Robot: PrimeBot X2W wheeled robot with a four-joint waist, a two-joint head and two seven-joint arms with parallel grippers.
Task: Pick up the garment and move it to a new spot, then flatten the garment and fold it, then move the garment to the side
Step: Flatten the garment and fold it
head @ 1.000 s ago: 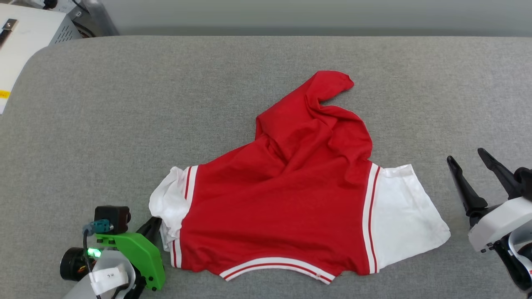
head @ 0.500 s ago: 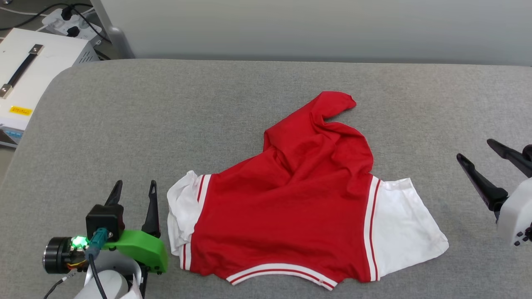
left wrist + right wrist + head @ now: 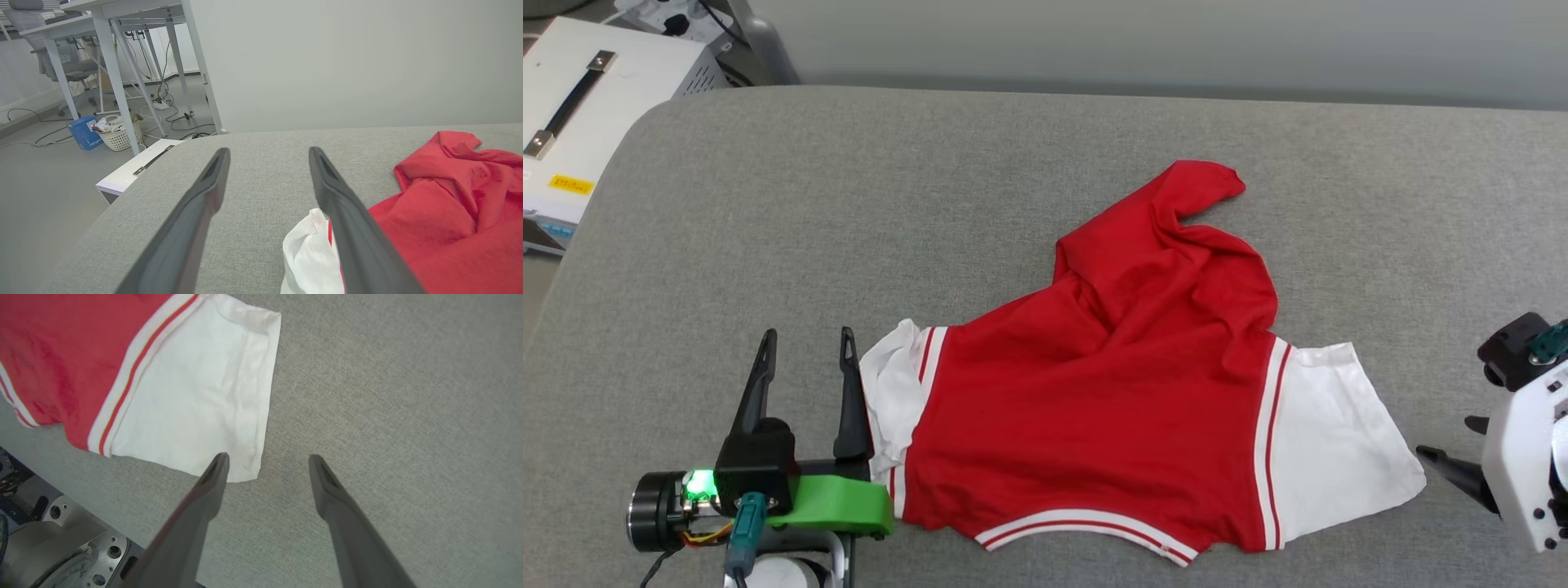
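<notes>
jersey (image 3: 1094, 408) lies rumpled mid-way across the grey padded table (image 3: 931, 204), left gripper (image 3: 807, 336) and right gripper (image 3: 268, 456) flanking its white sleeves (image 3: 1331, 425), jaws spread wide and empty, seemingly poised to pull it flat.

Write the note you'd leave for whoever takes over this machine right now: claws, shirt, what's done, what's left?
Left claw: open, empty, right beside the shirt's bunched sleeve.
Right claw: open, empty, poised at the corner of the flat sleeve.
Shirt: loose on the grey table, red body rumpled and bunched at the far end.
Done: shirt seems set down at its spot.
Left: flatten, fold, move aside.
</notes>
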